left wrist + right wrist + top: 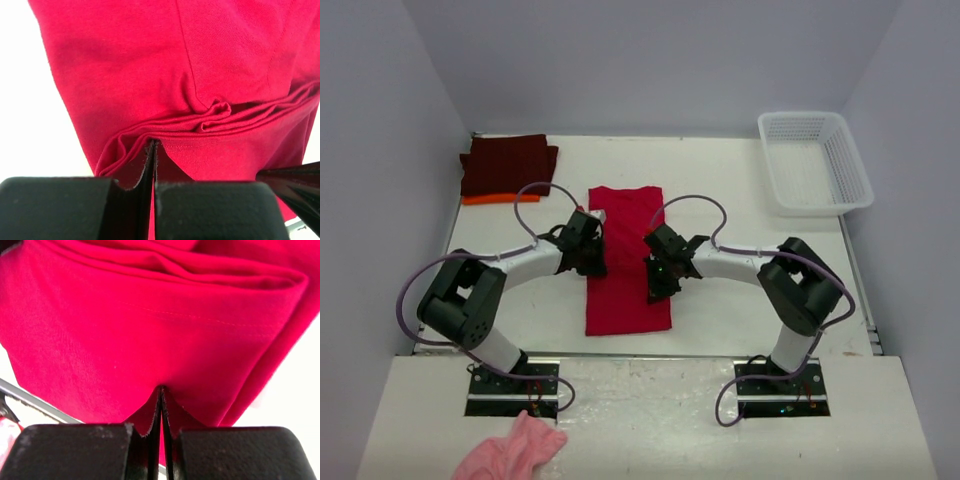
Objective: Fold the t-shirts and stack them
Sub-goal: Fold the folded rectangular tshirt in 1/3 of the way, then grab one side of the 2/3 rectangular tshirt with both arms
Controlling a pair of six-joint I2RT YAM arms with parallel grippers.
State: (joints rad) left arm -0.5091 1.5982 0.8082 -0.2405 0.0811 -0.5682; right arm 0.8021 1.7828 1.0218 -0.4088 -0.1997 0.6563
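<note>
Red t-shirt (628,300) is pinched in the closed left tool (152,150) and closed right tool (161,392), plain only from the wrists.

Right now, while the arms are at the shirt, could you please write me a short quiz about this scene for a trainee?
1. True or false: the left pincer and the right pincer are both shut on the red t-shirt.
2. The white basket stands: A) far right, B) far left, C) beside the arm bases.
3. Fill in: the maroon t-shirt lies on an ___ one.
Key: 1 true; 2 A; 3 orange.
</note>
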